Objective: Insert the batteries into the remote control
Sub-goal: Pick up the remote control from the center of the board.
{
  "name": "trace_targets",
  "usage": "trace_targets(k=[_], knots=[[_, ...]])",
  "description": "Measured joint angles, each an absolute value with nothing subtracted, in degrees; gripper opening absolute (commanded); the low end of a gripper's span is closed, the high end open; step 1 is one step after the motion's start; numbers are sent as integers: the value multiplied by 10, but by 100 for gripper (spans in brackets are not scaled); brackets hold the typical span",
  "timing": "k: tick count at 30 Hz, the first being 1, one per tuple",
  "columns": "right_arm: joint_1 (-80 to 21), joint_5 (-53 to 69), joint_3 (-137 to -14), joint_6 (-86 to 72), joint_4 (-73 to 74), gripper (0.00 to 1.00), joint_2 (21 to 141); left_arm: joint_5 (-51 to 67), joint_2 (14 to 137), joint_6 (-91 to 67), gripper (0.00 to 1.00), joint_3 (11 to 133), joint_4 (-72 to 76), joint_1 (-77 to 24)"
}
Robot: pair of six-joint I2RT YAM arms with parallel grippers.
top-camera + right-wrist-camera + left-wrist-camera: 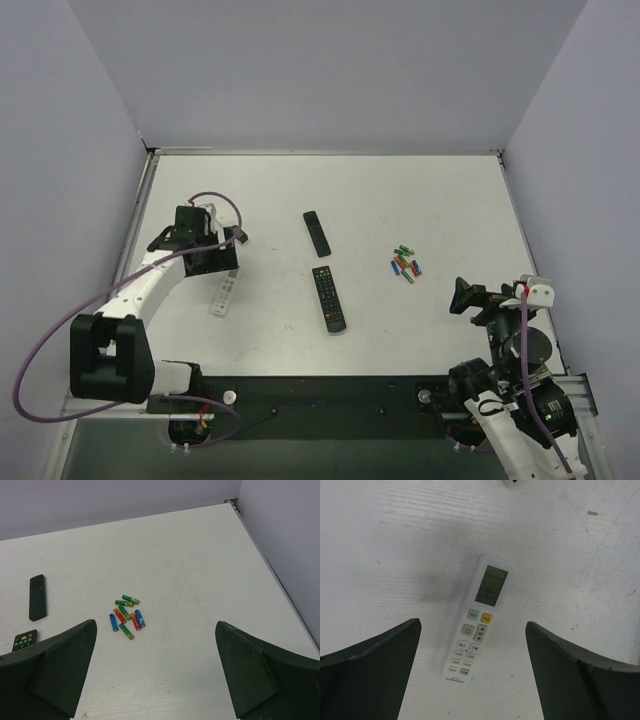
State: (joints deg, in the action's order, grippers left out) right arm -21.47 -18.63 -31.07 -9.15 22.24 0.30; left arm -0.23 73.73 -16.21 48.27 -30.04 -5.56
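My left wrist camera gives me what the overhead view cannot: the remote control (477, 620) lies face up, its small display at the far end and its grey, green and yellow buttons at the near end (the labels are too small to read). It sits on the table between the spread fingers (375, 665) of the left gripper (222, 258), which hangs over it, released, with no contact I can see.

From above, the remote control (226, 294) is at the left of the table, well apart from the batteries (405, 265) on the right. The right wrist view resolves them as a loose cluster of green, red and blue cells (126, 614) ahead of the right gripper (462, 297), which is also released and holds nothing.

A black remote with coloured buttons (329, 298) and a slim black remote (316, 232) lie mid-table. The white table (420, 200) is enclosed by plain pale walls (330, 70).
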Motion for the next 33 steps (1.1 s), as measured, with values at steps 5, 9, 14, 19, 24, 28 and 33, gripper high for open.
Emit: trace_targets(k=[5,9,14,19,24,28,33], knots=[[-215,-186,-311,-91,224,100,3,-11,834,-137,97,541,-324,-101],[-215,-186,-311,-91,226,100,3,-31,910,-115,96,594,-346,-151],[-215,-186,-311,-91,226,100,3,-39,968,-102,93,619,-362,-165],[-215,-186,-311,-91,226,100,3,-55,985,-100,90,619,-381,-163],[-215,-186,-311,-91,226,100,3,-55,985,-98,84,619,-384,-150],[-215,-186,-311,-91,226,100,3,-48,994,-98,72,619,-385,-141],[-215,-186,-311,-91,226,100,3,-37,1006,-97,64,620,-389,-140]])
